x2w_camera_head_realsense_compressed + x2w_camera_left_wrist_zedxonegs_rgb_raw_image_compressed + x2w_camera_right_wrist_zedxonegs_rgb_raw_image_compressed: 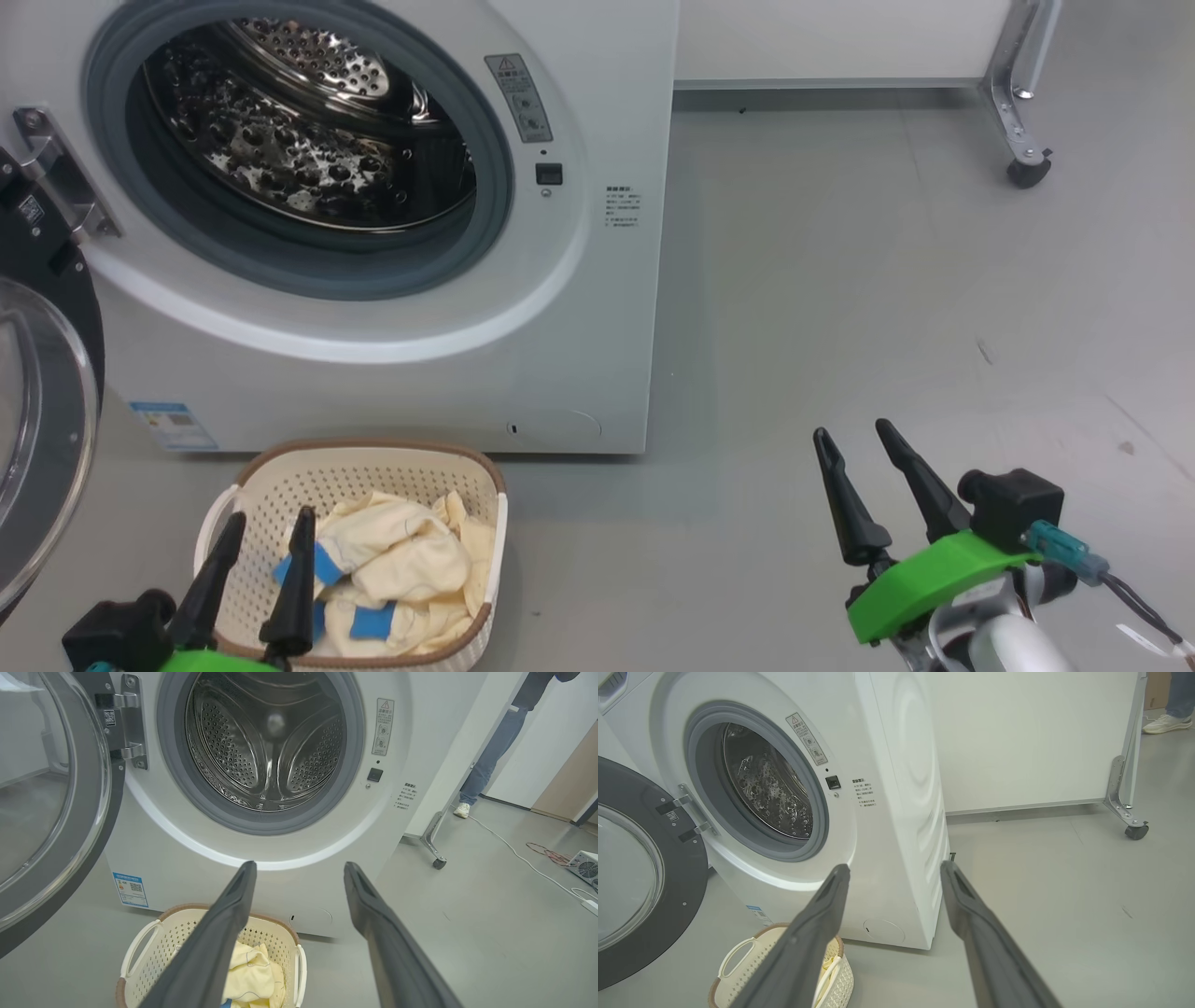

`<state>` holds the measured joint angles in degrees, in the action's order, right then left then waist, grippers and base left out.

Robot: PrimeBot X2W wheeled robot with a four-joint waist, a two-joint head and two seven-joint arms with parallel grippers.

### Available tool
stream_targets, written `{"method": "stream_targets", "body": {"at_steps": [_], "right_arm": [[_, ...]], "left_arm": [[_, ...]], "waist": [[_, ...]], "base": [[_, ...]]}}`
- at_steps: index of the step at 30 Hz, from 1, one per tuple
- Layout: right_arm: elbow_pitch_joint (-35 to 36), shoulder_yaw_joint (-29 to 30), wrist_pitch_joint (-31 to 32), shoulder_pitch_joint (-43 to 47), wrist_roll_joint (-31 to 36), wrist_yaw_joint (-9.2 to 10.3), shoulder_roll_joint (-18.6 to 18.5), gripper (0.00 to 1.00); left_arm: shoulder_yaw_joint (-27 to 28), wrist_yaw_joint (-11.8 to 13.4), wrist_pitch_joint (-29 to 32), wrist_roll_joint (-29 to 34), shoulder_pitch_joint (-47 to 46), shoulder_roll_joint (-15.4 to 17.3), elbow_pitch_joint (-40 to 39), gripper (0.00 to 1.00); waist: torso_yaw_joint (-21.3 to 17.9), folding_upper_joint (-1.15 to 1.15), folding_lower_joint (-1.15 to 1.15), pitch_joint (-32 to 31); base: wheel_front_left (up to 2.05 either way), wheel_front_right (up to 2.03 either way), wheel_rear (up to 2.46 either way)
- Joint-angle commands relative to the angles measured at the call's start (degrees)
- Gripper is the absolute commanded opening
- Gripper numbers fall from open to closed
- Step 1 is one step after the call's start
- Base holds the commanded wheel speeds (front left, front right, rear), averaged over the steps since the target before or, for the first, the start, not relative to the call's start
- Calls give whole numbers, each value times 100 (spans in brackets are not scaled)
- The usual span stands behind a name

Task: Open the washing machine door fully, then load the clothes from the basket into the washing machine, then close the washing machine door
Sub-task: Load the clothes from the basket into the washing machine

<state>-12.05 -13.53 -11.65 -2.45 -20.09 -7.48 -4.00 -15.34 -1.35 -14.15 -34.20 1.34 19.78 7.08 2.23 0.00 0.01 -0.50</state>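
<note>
Since the washing machine door [42, 411] hangs wide on its hinge at the far left, I judge the opening step done. It leaves the mouth of the steel drum [308, 140] free for loading.

Just right of the door, my left gripper [271, 515] hovers above the left side of the basket [373, 459]. Its two dark fingers are spread wide and hold nothing, which I read as the stance for a first reach into the pile. The basket stands on the grey floor [840, 280], just before the bottom front edge of the washing machine [597, 327] and below the drum, presumably so that each lift is short. The clothes [411, 560] lie heaped inside it, mostly toward its near right wall. As far as I can see, none are in the drum, so loading has not begun.

Further right, my right gripper [851, 427] sits over bare floor, well apart from both basket and machine. Its jaws are equally wide and empty, and I would say it is held clear there until it is needed. Toward the top right, a wheeled metal leg [1025, 149] stands on the floor.

By count:
- one door, one machine and one basket with two white loop handles
- two grippers with two fingers each
- one castor
- garments I cannot count, since they fold into one another, though several blue patches show
</note>
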Motion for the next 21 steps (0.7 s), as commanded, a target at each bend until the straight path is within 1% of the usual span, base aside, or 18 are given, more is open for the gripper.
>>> {"method": "stream_targets", "body": {"at_steps": [1,6,21], "right_arm": [[172,-120,-64,-161,19,-1,-2,100],[180,-128,-58,-156,19,-1,-13,100],[186,-101,-46,-181,27,-1,-12,100]], "left_arm": [[195,0,-55,81,-282,131,-122,100],[143,-22,-60,114,-293,118,-77,100],[109,-43,-67,116,-323,133,-49,100]], "waist": [[3,0,-1,-1],[23,0,-1,7],[6,0,-1,51]], "base": [[97,-97,0],[56,-56,0],[1,-1,0]]}}
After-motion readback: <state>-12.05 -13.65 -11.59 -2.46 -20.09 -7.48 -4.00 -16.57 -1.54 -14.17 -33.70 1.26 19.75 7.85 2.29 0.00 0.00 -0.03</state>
